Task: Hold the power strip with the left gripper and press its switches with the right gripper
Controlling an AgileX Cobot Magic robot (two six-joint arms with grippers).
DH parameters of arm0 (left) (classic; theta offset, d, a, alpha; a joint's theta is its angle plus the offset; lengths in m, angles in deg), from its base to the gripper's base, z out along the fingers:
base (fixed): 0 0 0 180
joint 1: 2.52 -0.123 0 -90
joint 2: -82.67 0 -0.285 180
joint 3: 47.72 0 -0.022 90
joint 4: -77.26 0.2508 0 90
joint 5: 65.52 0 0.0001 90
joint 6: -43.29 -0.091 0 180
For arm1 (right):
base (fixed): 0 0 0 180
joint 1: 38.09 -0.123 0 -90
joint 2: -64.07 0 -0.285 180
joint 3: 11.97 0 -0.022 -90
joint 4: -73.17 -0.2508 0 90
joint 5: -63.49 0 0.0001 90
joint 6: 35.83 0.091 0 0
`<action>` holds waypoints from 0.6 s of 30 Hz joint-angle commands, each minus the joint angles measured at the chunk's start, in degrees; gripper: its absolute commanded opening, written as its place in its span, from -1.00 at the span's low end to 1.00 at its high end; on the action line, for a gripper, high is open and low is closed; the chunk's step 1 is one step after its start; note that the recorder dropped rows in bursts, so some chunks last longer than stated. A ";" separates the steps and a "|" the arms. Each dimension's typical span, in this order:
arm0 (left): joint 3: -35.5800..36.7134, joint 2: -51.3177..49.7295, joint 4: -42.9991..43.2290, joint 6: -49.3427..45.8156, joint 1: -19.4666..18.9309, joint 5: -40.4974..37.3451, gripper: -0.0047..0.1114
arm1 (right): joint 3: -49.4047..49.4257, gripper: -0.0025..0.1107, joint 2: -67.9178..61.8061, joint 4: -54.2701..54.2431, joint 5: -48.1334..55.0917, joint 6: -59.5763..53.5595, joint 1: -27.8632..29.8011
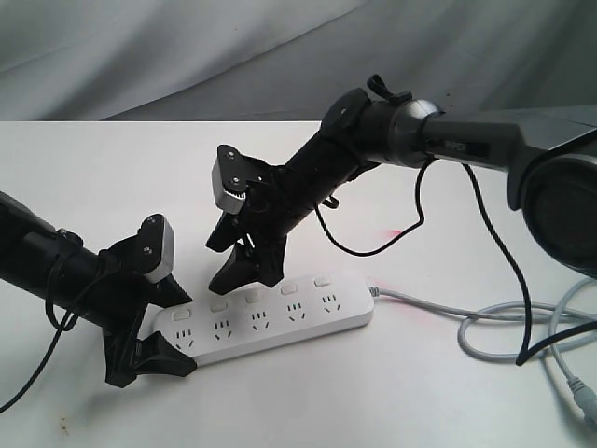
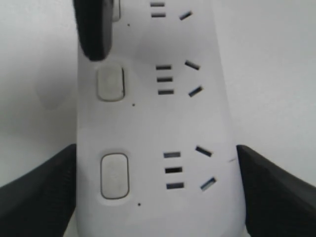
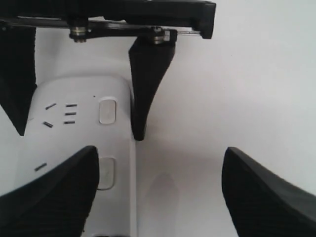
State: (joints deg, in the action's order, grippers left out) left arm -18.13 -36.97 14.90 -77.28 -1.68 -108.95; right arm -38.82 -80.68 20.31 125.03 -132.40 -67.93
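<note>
White desk (image 1: 420,401), grey cloth (image 1: 187,56) behind. Power strip (image 1: 280,322) lies flat near middle of desk, grey cord (image 1: 438,313) trailing off to right. Left pincer (image 1: 168,327) clamps strip's left end, one finger each side. Right pincer (image 1: 244,271) partly open, holding nothing; one fingertip (image 2: 94,29) over row of buttons (image 1: 270,291), other beside strip over bare desk.

Left gripper (image 1: 173,331) and right gripper (image 1: 247,278) crowd the power strip's (image 1: 308,322) one end; cord-end switches (image 1: 323,281) lie unobstructed.
</note>
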 commanded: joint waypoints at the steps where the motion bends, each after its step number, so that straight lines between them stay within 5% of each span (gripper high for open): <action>1: -0.36 -0.08 -0.48 0.61 0.41 0.17 -0.92 | 0.30 0.19 -1.36 0.02 0.06 -0.62 -0.89; 18: -0.36 -0.08 -0.48 0.61 0.41 0.17 -0.92 | 0.30 0.19 -1.90 -1.55 -1.55 -0.22 -1.06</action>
State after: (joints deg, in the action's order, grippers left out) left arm -18.13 -36.97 14.79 -77.28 -1.68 -108.89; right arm -38.82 -83.04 19.56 124.33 -132.40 -68.89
